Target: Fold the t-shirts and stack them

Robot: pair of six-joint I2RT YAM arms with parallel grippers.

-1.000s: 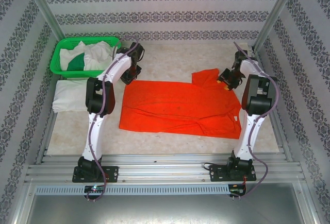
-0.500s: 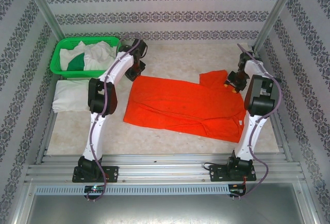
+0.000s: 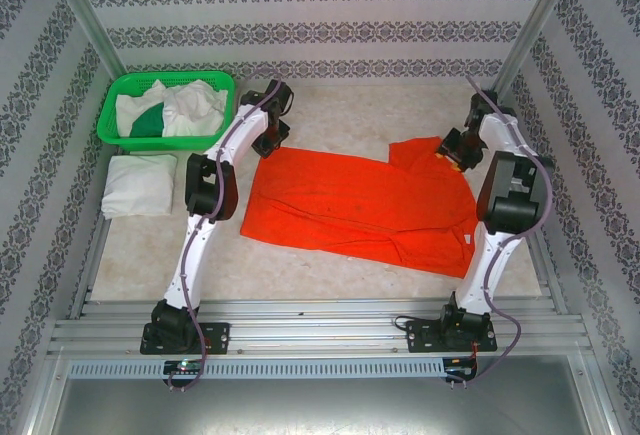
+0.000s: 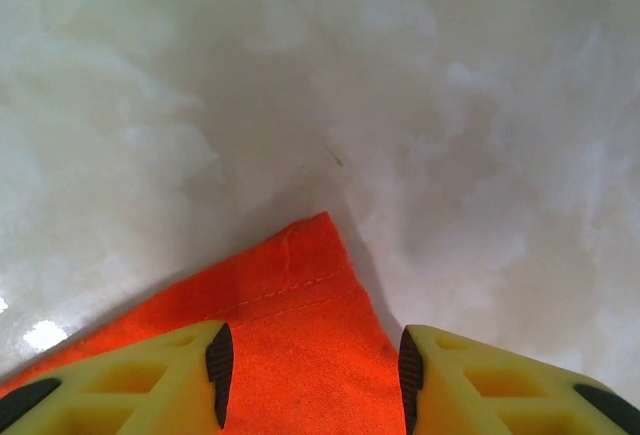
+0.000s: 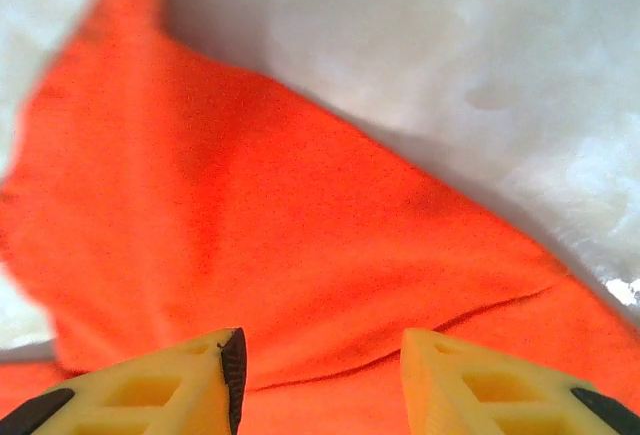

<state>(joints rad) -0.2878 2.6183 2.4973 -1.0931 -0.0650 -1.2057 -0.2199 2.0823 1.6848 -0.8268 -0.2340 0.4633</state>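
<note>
Orange-red t-shirt (image 3: 350, 200) — white label (image 3: 468, 239), unreadably small.

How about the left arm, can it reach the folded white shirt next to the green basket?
Probably yes. The folded white shirt lies bare right beside the left arm, with nothing between. Its jaws are over a corner of the orange shirt, though.

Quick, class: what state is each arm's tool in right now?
Left tool: open, jaws apart over a corner of the orange t-shirt.
Right tool: open, jaws apart over the same t-shirt.
</note>
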